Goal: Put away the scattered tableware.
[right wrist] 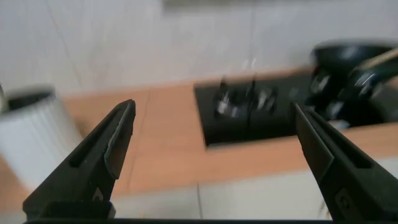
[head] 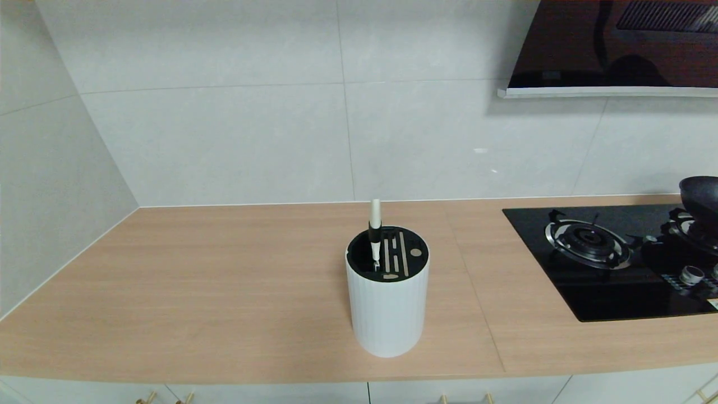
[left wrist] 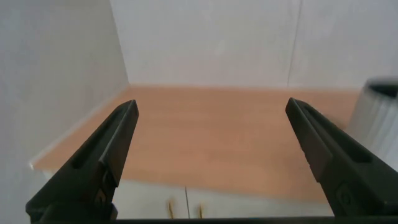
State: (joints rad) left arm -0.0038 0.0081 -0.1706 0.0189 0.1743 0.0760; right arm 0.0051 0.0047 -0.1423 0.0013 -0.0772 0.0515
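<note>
Head view, centre frame: white-handled utensil (head: 374,217) stands slotted in white holder (head: 387,314) on tabletop (head: 224,280), task judged essentially complete; left gripper (left wrist: 211,106) and right gripper (right wrist: 213,106) jaws released, empty.

A white ribbed cylindrical holder (head: 387,303) stands upright on the light wooden countertop (head: 224,280), near its front edge and well apart from the black gas hob (head: 611,264) on its right. Its black top insert (head: 416,265) shows 3 narrow parallel slots, 1 small round hole and 1 short oval opening; the insert's left part is an open well. In that well stands 1 slim utensil (head: 374,224) with a cream handle and a black collar, nearly upright, handle up and rising above the rim. Its lower end sits inside the holder, so its kind cannot be told.
</note>
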